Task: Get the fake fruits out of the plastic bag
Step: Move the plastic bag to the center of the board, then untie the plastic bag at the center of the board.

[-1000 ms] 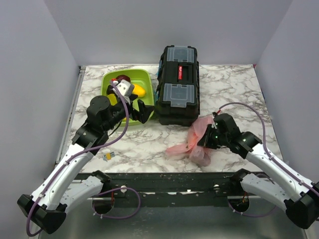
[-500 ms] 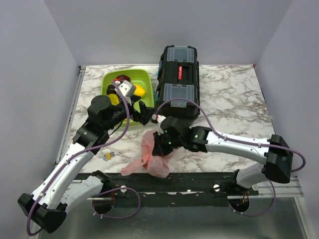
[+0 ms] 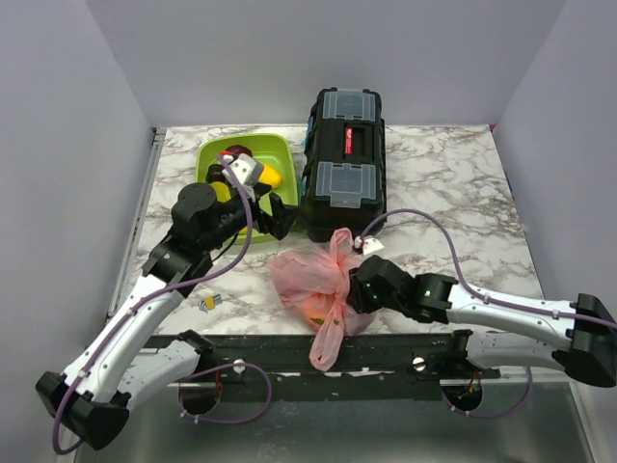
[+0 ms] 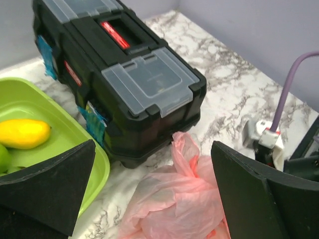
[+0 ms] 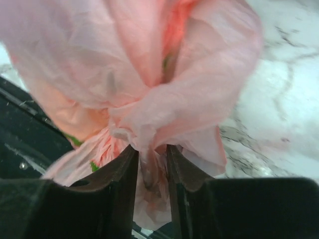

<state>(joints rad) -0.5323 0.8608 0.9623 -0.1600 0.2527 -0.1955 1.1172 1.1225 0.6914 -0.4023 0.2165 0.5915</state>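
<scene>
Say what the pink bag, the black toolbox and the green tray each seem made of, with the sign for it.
The bag looks like thin translucent plastic film: it crinkles and colours show through. The toolbox seems hard black plastic, with clear compartment lids. The tray is likely smooth moulded plastic: rounded rim, faint sheen.

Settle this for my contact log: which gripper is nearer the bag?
Right. The right gripper is letting go of a bunched fold of the bag between its fingers. The left gripper hangs open, apart from the bag, at its far left side by the tray.
</scene>
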